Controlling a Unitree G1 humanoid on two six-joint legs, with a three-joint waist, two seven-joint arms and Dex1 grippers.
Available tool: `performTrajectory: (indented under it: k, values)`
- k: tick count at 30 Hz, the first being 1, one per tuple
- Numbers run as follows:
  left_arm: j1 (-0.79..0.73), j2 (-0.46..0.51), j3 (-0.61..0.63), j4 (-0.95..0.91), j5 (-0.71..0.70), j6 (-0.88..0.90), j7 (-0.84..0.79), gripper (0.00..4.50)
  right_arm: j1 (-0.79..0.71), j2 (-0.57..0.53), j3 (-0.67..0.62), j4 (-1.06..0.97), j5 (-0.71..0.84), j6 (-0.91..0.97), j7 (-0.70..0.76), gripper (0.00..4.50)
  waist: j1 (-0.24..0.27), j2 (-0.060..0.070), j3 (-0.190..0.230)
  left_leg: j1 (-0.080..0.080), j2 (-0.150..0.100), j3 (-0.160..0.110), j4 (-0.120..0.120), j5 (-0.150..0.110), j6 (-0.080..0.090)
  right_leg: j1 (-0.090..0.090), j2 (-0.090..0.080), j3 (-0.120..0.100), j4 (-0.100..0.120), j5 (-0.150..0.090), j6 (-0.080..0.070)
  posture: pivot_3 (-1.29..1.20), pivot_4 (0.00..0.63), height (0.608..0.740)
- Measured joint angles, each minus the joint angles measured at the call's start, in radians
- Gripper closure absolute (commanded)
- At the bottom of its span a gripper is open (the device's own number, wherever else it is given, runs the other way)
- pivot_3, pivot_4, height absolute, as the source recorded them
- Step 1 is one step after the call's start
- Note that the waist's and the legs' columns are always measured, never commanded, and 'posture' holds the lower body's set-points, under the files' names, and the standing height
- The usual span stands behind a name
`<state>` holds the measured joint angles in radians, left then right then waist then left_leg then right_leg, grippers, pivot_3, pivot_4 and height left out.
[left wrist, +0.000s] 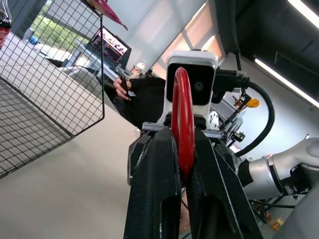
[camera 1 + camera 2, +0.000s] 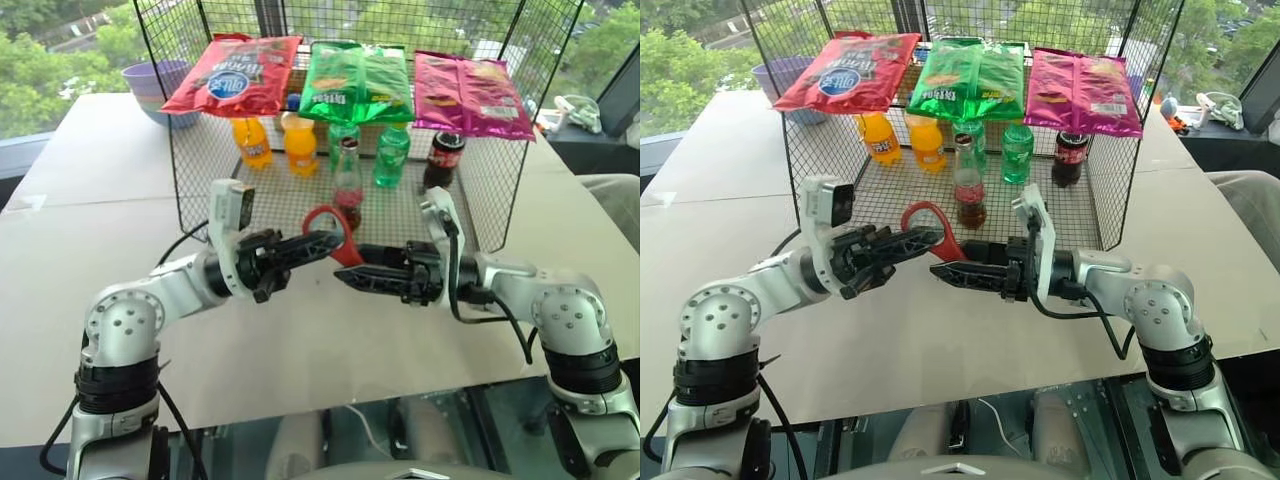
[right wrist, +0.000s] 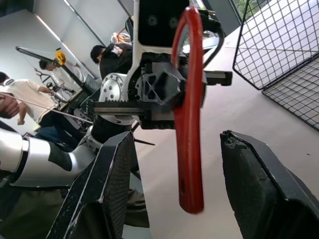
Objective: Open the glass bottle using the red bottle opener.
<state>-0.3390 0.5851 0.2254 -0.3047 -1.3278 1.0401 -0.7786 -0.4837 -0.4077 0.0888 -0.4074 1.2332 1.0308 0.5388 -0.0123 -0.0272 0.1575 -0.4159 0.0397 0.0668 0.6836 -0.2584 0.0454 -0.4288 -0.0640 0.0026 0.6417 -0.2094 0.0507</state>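
Opener passed between hands above the tabletop (image 2: 120, 200)

Red bottle opener (image 2: 335, 238) looked light, stiff and thin, best pinched on its flat handle; left hand (image 2: 322, 243) was clamped shut on it, level, pointing right, while right hand (image 3: 187, 164) faced it, fingers apart around the handle, not yet touching. Glass bottle (image 2: 347, 184), fragile, stood beyond in the wire cage (image 2: 190, 160)
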Motion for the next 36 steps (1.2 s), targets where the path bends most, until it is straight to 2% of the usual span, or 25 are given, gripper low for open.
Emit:
performTrajectory:
  k: [3,6,8,9,10,21,22,23,25,36]
  values:
    - [0.002,0.002,-0.001,-0.001,0.009,-0.005,-0.014,4.50,-0.002,0.000,0.009,0.007,-0.003,0.011,0.004,1.69,0.000,0.000,0.000,0.000,0.000,0.000,0.000,0.000,0.000,0.000,0.000,0.000,0.000,0.000,0.000,0.00,0.150,0.740]
    - [0.007,0.005,-0.001,-0.001,0.017,-0.009,-0.028,4.50,-0.002,0.000,0.011,0.016,-0.008,0.014,0.012,2.50,0.000,0.000,0.000,0.000,0.000,0.000,0.000,0.000,0.000,0.000,0.000,0.000,0.000,0.000,0.000,0.00,0.150,0.740]
    - [0.009,0.009,-0.002,-0.001,0.029,-0.015,-0.039,4.50,-0.004,0.000,0.012,0.017,-0.011,0.016,0.019,3.59,0.000,0.000,0.000,0.000,0.000,0.000,0.000,0.000,0.000,0.000,0.000,0.000,0.000,0.000,0.000,0.00,0.150,0.740]
    - [0.009,0.010,-0.004,-0.004,0.031,-0.018,-0.049,4.50,-0.004,0.000,0.011,0.020,-0.017,0.017,0.019,3.93,0.000,0.000,0.000,0.000,0.000,0.000,0.000,0.000,0.000,0.000,0.000,0.000,0.000,0.000,0.000,0.00,0.150,0.740]
    - [0.009,0.010,-0.007,-0.007,0.035,-0.022,-0.056,4.50,-0.004,0.000,0.011,0.025,-0.019,0.018,0.022,4.46,0.000,0.000,0.000,0.000,0.000,0.000,0.000,0.000,0.000,0.000,0.000,0.000,0.000,0.000,0.000,0.00,0.150,0.740]
    - [0.034,0.024,-0.022,-0.013,0.069,-0.066,-0.123,4.50,-0.005,0.005,0.016,0.027,-0.025,0.036,0.043,4.46,0.000,0.000,0.000,0.000,0.000,0.001,-0.001,0.000,0.000,-0.001,0.000,0.000,0.000,0.000,0.000,0.00,0.150,0.740]
    - [0.035,0.025,-0.023,-0.013,0.072,-0.068,-0.126,4.50,-0.005,0.006,0.016,0.027,-0.026,0.038,0.042,3.60,0.000,0.000,0.000,0.000,0.000,0.001,-0.001,0.000,0.000,-0.001,0.000,0.000,0.000,0.000,0.000,0.00,0.150,0.740]
    - [0.036,0.029,-0.030,-0.018,0.079,-0.068,-0.125,4.50,-0.005,0.008,0.015,0.028,-0.031,0.037,0.038,3.33,0.000,0.000,0.000,0.000,0.000,0.001,0.000,0.000,0.000,-0.001,0.000,0.000,0.000,0.000,0.000,0.00,0.150,0.740]
    - [0.043,0.032,-0.041,-0.023,0.089,-0.067,-0.126,4.50,-0.005,0.015,0.015,0.028,-0.042,0.035,0.033,2.46,0.000,0.000,0.000,0.000,0.000,0.001,-0.001,0.000,0.000,-0.001,0.000,0.001,0.000,0.000,0.000,0.00,0.150,0.740]
    - [0.046,0.033,-0.041,-0.024,0.111,-0.069,-0.134,4.50,-0.005,0.023,0.012,0.028,-0.045,0.035,0.023,2.46,0.000,0.000,0.000,-0.001,0.000,0.001,-0.001,0.000,0.000,-0.001,0.000,0.001,-0.001,0.000,0.000,0.00,0.150,0.740]
